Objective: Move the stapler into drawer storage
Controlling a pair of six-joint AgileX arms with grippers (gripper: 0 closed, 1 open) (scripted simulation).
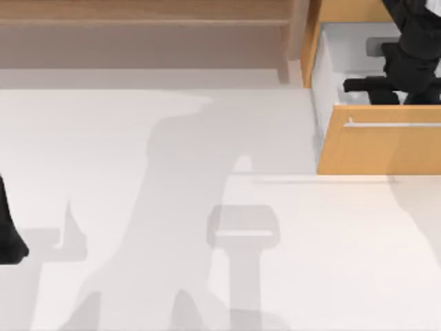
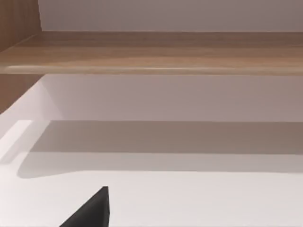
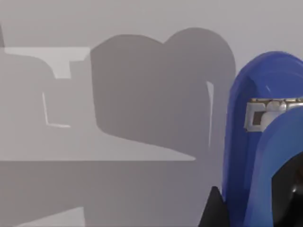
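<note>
The drawer [image 1: 386, 148] stands pulled open at the table's far right, its silver bar handle [image 1: 393, 125] facing the front and its white-grey interior [image 1: 331, 55] showing behind it. My right gripper [image 1: 373, 89] reaches down inside the drawer. In the right wrist view the bright blue stapler [image 3: 258, 142] stands very close, above the drawer's grey floor [image 3: 94, 189], and a black fingertip [image 3: 213, 215] lies against its side. The gripper appears shut on the stapler. My left arm [image 1: 9, 238] is parked at the table's left edge.
A brown open shelf unit [image 1: 145, 31] runs along the back, left of the drawer, and its wooden board [image 2: 151, 52] shows in the left wrist view. The white table [image 1: 207, 207] stretches out in front, crossed by the arms' shadows.
</note>
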